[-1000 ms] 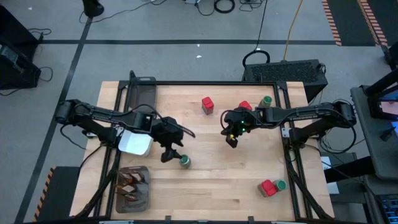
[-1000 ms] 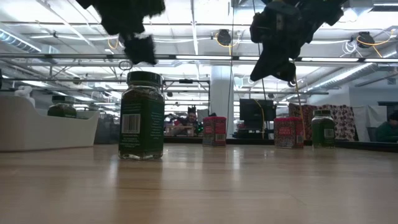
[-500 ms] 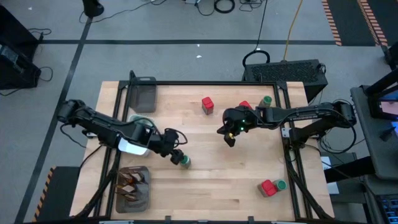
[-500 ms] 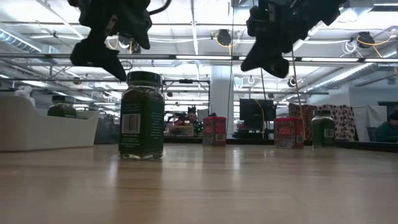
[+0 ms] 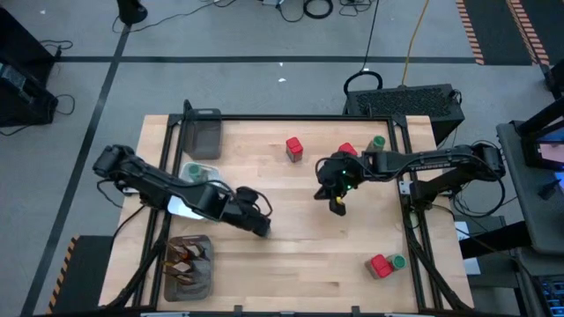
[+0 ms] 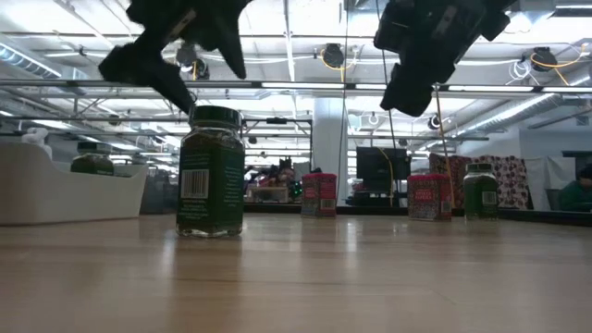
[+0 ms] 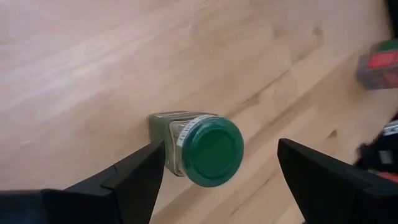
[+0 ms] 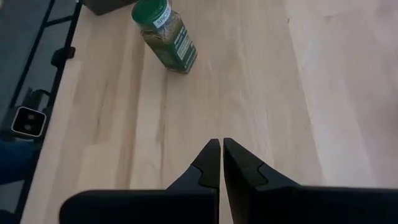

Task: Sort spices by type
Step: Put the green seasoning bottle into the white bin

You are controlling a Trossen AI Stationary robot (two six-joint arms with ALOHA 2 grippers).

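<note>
A little square-sided jar with a green lid (image 7: 211, 149) stands upright on its base on the wooden table. My left gripper (image 7: 219, 148) hangs open just above it, one finger on each side of the lid, touching nothing. In the high view the left gripper (image 5: 262, 226) hides this jar. In the low view the jar (image 6: 211, 171) stands below the left gripper (image 6: 171, 69). My right gripper (image 5: 337, 204) hovers shut and empty over the table's middle right. The right wrist view shows its shut fingers (image 8: 221, 163) and a green-lidded jar (image 8: 165, 31) farther off.
Two red boxes (image 5: 293, 148) (image 5: 346, 150) and a jar (image 5: 377, 143) stand at the far right. A red box (image 5: 379, 265) and a jar (image 5: 397, 261) stand near right. At the left are a white dish (image 5: 181, 208), a mesh tray (image 5: 204, 136) and a tray of brown sachets (image 5: 188, 264).
My left gripper has barely shifted above the green-lidded jar, rolling its wrist and staying open. My right gripper has kept its place and rolled its wrist a little. The jar has not moved.
</note>
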